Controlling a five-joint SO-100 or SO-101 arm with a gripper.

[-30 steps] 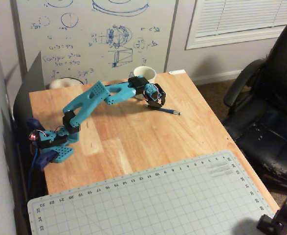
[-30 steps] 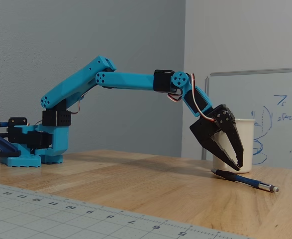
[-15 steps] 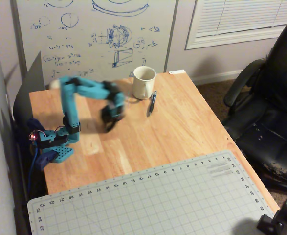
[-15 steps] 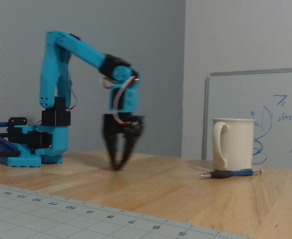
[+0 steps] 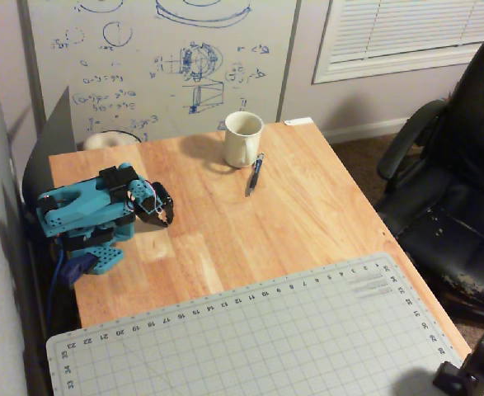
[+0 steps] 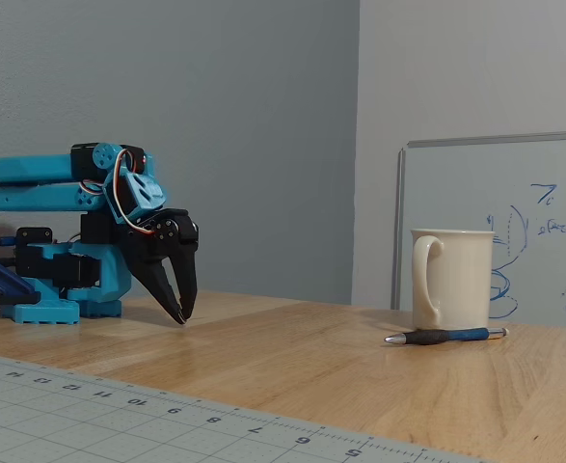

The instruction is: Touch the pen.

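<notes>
Pen [image 5: 255, 172] lying well apart, right of the folded arm's gripper [image 6: 179, 313] in the fixed view, long axis running toward the mug [image 5: 243, 138], jaws nearly closed, empty.

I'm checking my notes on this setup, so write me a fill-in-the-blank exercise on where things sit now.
1. In the overhead view the pen lies just right of the cream ____.
2. The gripper is folded back near the arm's ____, far from the pen.
3. The mug shows its ____ on its left side in the fixed view.
4. Nearest the overhead camera lies a gridded cutting ____.

Missing words: mug; base; handle; mat
</notes>
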